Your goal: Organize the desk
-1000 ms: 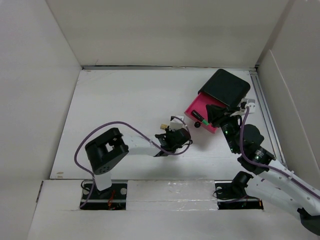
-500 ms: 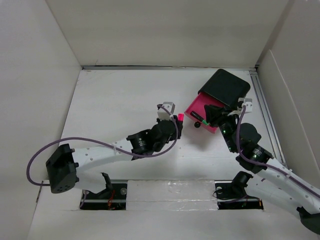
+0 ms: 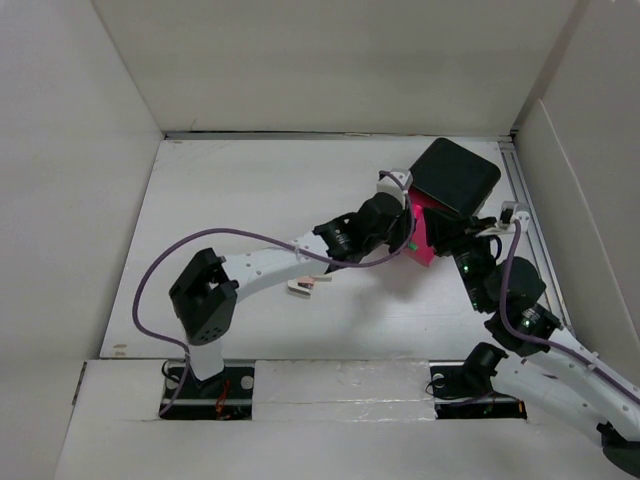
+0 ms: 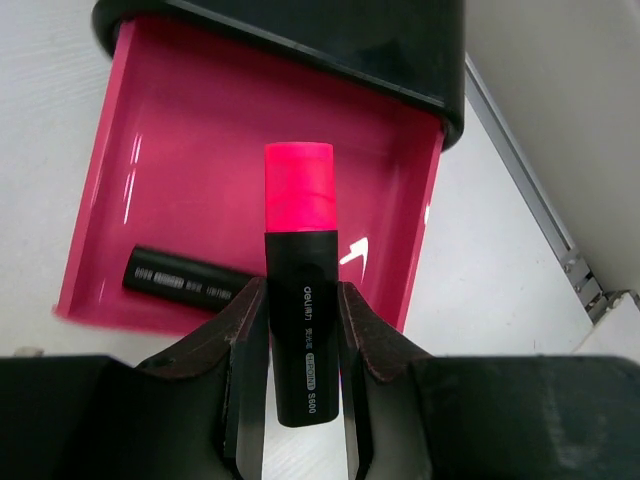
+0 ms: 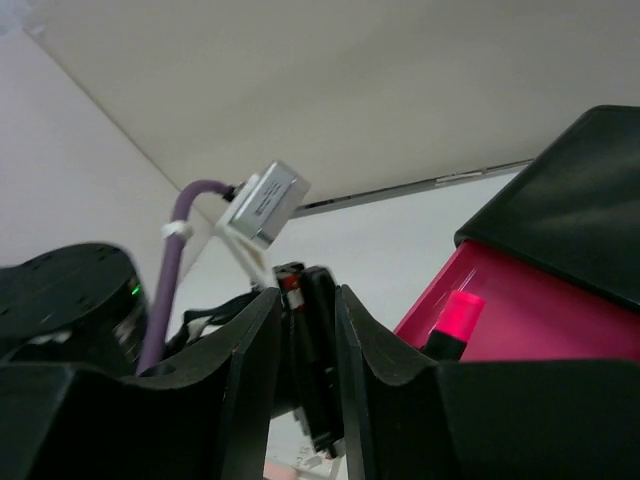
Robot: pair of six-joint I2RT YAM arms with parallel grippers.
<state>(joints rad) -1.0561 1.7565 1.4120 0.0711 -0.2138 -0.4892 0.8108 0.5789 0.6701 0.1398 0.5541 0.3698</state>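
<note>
Gripped tight in the left hand (image 4: 300, 295): a black pen (image 4: 300, 260) with a pink cap, long way pointing straight ahead of the hand. Just under and ahead, the open pink drawer (image 4: 200, 150), with a black tube (image 4: 185, 283) lying crosswise at the left. Beyond that, the black box (image 4: 330, 40). White table (image 3: 250, 200) underneath and all around. Off to the right, the right hand (image 5: 300, 330), fingers close together; could not tell if holding anything. Half a second before, hung back over bare table, short of the drawer.
</note>
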